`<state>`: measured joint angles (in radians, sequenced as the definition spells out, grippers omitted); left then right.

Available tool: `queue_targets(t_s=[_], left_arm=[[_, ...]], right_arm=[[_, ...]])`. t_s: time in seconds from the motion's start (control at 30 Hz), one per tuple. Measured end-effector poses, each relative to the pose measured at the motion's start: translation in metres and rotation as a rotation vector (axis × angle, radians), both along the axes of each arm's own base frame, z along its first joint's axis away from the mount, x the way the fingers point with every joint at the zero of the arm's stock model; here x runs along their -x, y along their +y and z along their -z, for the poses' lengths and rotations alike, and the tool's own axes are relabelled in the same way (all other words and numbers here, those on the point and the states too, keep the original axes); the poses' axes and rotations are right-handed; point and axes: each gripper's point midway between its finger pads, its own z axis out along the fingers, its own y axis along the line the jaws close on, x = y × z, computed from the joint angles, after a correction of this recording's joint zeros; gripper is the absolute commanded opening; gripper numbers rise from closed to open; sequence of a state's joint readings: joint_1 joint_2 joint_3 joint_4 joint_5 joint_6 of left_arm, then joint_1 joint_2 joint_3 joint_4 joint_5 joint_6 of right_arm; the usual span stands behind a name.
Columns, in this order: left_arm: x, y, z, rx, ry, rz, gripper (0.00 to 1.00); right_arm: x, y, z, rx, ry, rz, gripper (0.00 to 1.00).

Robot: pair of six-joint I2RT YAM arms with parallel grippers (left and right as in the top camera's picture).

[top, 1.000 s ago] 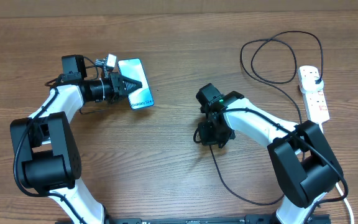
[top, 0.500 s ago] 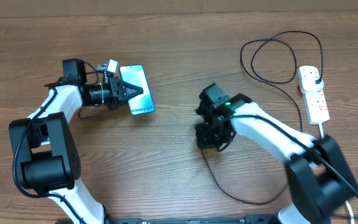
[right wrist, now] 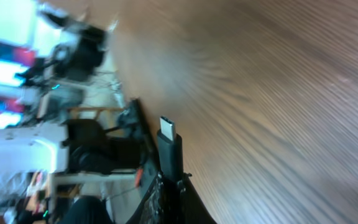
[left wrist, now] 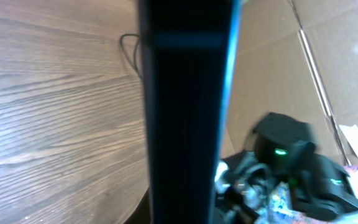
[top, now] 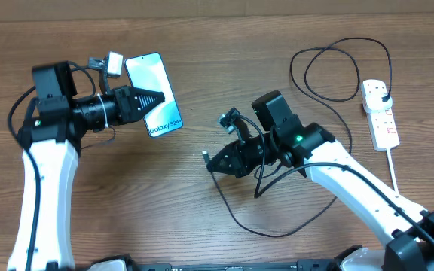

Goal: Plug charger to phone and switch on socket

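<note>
My left gripper [top: 155, 98] is shut on the phone [top: 154, 94], held lifted above the table with its light blue "Galaxy S24+" screen up. In the left wrist view the phone [left wrist: 188, 112] shows edge-on as a dark bar. My right gripper [top: 215, 162] is shut on the charger's connector end [top: 204, 156], raised and pointing left toward the phone. The connector tip [right wrist: 168, 132] sticks out of the jaws in the right wrist view. The black cable [top: 330, 98] loops across the table to a white plug in the white socket strip [top: 380, 113] at the far right.
A white cord [top: 396, 167] runs from the socket strip toward the front right edge. Slack cable [top: 239, 218] hangs and lies below my right gripper. Wooden table [top: 202, 45] with a cardboard edge at the back.
Both arms have lifted off the table. The left raised the phone up and back. The right rose with the connector and turned it leftward toward the phone.
</note>
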<state>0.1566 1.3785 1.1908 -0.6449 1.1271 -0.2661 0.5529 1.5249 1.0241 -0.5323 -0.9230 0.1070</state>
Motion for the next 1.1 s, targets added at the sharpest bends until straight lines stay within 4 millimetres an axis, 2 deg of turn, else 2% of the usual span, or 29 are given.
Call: queue_targets(t_s=[0.1,0.33,0.47,0.57,0.7,0.83,1.1], left_arm=[[0.006,-0.001,-0.005,-0.006,0.009,-0.015,0.05],[-0.001,-0.003,0.013,0.002,0.115,-0.039,0.05],[-0.005,-0.022,0.018,0.025,0.124,0.021,0.04],[-0.005,-0.036,0.018,0.045,0.131,0.059,0.04],[-0.007,-0.048,0.009,0.079,0.11,0.09,0.04],[-0.006,-0.052,-0.004,0.127,0.09,0.121,0.04],[-0.001,-0.055,-0.009,0.165,0.109,0.153,0.05]], right_arm=[[0.005,0.005,-0.003,-0.072,-0.015,-0.04,0.04],[0.01,0.015,-0.029,-0.222,-0.049,-0.121,0.04],[0.009,0.018,-0.04,-0.269,-0.049,-0.134,0.04],[0.008,0.022,-0.056,-0.335,-0.077,-0.159,0.04],[0.008,0.024,-0.068,-0.38,-0.074,-0.177,0.04],[0.01,0.024,-0.07,-0.385,-0.051,-0.18,0.04],[0.008,0.025,-0.069,-0.376,-0.037,-0.166,0.04]])
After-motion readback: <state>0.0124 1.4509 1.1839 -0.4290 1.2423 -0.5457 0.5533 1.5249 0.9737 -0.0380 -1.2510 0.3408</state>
